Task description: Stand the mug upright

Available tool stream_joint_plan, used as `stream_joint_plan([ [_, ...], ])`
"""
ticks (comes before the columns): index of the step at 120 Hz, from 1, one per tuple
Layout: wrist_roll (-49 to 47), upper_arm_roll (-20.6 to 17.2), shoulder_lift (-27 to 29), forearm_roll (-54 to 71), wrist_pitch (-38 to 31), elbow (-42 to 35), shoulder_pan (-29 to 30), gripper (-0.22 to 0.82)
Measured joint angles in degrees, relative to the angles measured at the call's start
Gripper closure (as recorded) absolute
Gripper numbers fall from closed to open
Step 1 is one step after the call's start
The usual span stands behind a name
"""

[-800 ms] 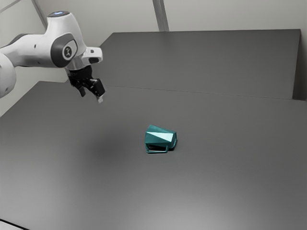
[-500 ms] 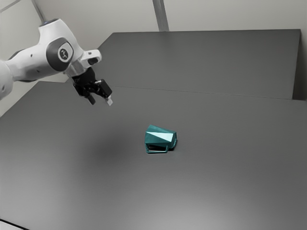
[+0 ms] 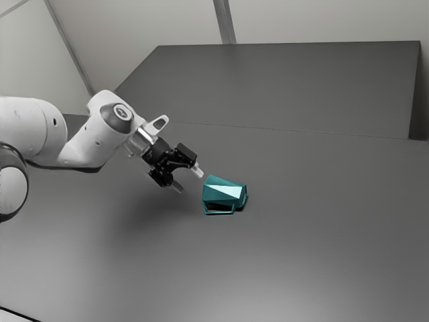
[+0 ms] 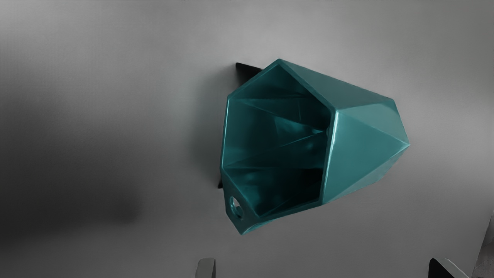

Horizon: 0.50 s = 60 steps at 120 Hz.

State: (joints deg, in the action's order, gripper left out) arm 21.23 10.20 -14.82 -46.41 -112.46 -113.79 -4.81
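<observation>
In the exterior view the teal faceted mug (image 3: 224, 192) lies on its side on the dark table, its handle low along the side nearest that camera. My gripper (image 3: 187, 180) is at the mug's left there, tilted toward it, open and apart from it by a small gap. The wrist view looks into the open mouth of the mug (image 4: 366, 143), with a handle part with a small hole at one corner of the rim. Also in that view, the gripper (image 4: 322, 268) has its two fingertips wide apart, nothing between them.
The grey table (image 3: 301, 261) extends around the mug on all sides. Behind it, in the exterior view, a dark panel (image 3: 288, 87) stands along the pale wall (image 3: 322, 20). A soft shadow falls on the table below the arm.
My arm has come down and toward the exterior view's right, bringing the gripper from well above to close beside the mug, with the hand more tilted. The mug has not moved.
</observation>
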Motion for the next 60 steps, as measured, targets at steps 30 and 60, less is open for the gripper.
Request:
stream_joint_plan([
  [30,2.6,0.1,-6.1,-5.3,-1.1,5.0,-2.0,0.00],
  [60,4.3,0.0,-9.3,-7.5,-1.5,7.9,-3.1,0.00],
])
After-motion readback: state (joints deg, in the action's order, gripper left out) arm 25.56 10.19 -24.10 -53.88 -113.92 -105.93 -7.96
